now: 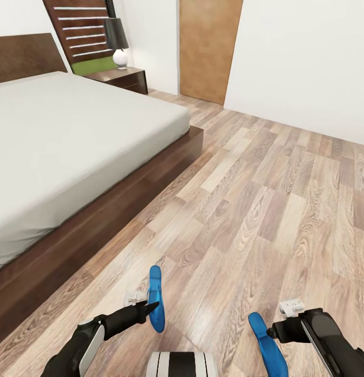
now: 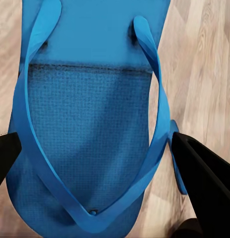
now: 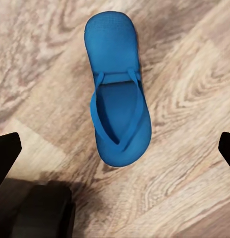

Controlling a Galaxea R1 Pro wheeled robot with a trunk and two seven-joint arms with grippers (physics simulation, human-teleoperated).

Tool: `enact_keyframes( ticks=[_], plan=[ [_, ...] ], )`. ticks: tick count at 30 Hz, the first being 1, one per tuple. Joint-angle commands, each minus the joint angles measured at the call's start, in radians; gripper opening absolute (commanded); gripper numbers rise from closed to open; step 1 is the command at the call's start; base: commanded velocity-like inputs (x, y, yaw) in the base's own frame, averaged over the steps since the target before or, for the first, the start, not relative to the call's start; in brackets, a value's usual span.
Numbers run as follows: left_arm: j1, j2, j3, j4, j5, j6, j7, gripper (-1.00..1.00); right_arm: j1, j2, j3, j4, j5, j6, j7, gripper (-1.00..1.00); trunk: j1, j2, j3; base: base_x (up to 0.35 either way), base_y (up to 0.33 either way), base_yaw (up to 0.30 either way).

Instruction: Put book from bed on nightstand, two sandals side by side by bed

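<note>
The robot stands on the wood floor (image 1: 286,199) beside the bed (image 1: 72,136); the bed has a pale mattress on a dark brown frame; far off by the headboard is the nightstand (image 1: 124,77) with a lamp (image 1: 117,42) on top; a tan door (image 1: 208,47) is in the white wall past it.

The left tool (image 1: 153,306) holds one blue sandal (image 1: 156,298); the sandal is tipped up on its edge, just above the floor, near the foot end of the bed; in the left wrist view the sandal (image 2: 90,124) is very close, and the two dark fingers (image 2: 204,178) press on its two sides; its straps look blue here.

The right tool (image 1: 273,331) hangs over the other sandal (image 1: 266,343); in the right wrist view that sandal (image 3: 117,94) lies flat on the floor, strap side up; the tool is wide, with a dark finger (image 3: 6,156) at each side of the picture, and neither one touches the sandal.

The two sandals are apart from each other, one in front of each arm.
</note>
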Motion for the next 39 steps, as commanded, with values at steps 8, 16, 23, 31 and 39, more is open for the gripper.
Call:
enact_keyframes(
  ticks=[8, 16, 23, 31, 39],
  plan=[
    [0.0, 0.0, 0.001, 0.0, 0.008, 0.01, -0.004, -1.0, 0.0, 0.0, -0.001, -0.001, 0.01, 0.003, 0.01, 1.0, 0.0, 0.0, -0.001, 0.0, 0.0, 0.223],
    [0.0, 0.0, 0.002, 0.0, 0.008, 0.01, -0.005, -1.0, 0.0, 0.0, -0.002, -0.002, 0.011, 0.003, 0.01, 1.0, 0.0, 0.0, -0.001, 0.0, 0.0, 0.11],
    [0.0, 0.0, 0.002, 0.0, 0.008, 0.01, -0.005, -1.0, 0.0, 0.0, -0.002, -0.001, 0.01, 0.003, 0.01, 1.0, 0.0, 0.0, -0.001, 0.0, 0.0, 0.073],
    [0.0, 0.0, 0.003, 0.0, 0.008, 0.01, -0.005, -1.0, 0.0, 0.0, -0.002, -0.001, 0.01, 0.003, 0.008, 1.0, 0.0, 0.0, -0.001, 0.0, 0.0, 0.066],
    [0.0, 0.0, 0.003, 0.0, 0.008, 0.009, -0.005, -1.0, 0.0, 0.001, -0.002, 0.007, 0.019, -0.013, 0.002, 1.0, 0.0, 0.0, -0.001, 0.0, 0.0, 0.002]
  ],
)
